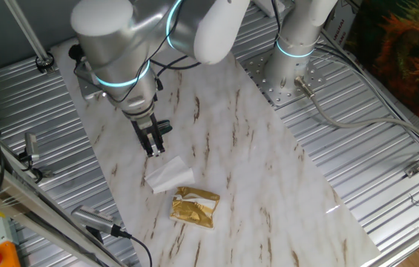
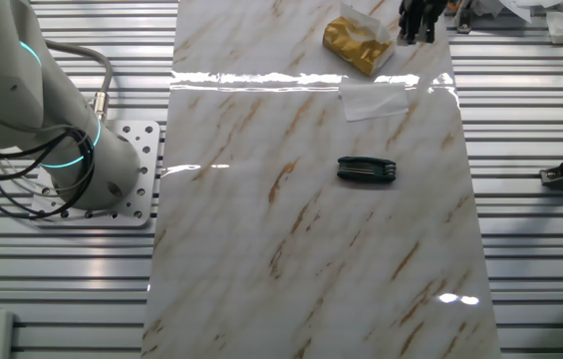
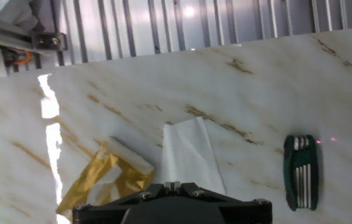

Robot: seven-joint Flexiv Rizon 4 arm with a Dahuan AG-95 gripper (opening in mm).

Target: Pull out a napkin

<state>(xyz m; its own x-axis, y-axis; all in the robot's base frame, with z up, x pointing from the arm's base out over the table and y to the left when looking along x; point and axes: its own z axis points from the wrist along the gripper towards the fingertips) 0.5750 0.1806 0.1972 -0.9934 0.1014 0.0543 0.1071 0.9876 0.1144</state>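
The shiny gold foil packet (image 1: 194,208) lies on the marble board (image 1: 268,170); it also shows in the other fixed view (image 2: 356,45) and the hand view (image 3: 95,180). Of the napkin (image 3: 132,155) a broad white flap shows at the packet's mouth (image 2: 359,12). A smooth flat white paper wedge (image 1: 168,174) (image 2: 373,100) lies on the board beside the packet (image 3: 188,152). My gripper (image 1: 154,150) hangs well above the wedge, jaws together with nothing visible between them. It also shows in the other fixed view (image 2: 418,35) and the hand view (image 3: 172,185).
A dark green folding multi-tool (image 2: 366,170) lies on the board beyond the wedge, away from the packet (image 3: 300,171). Ribbed metal table (image 1: 387,193) surrounds the board. The arm's base (image 2: 92,170) stands at one side. Clamps and cables (image 1: 98,222) sit by the board's edge.
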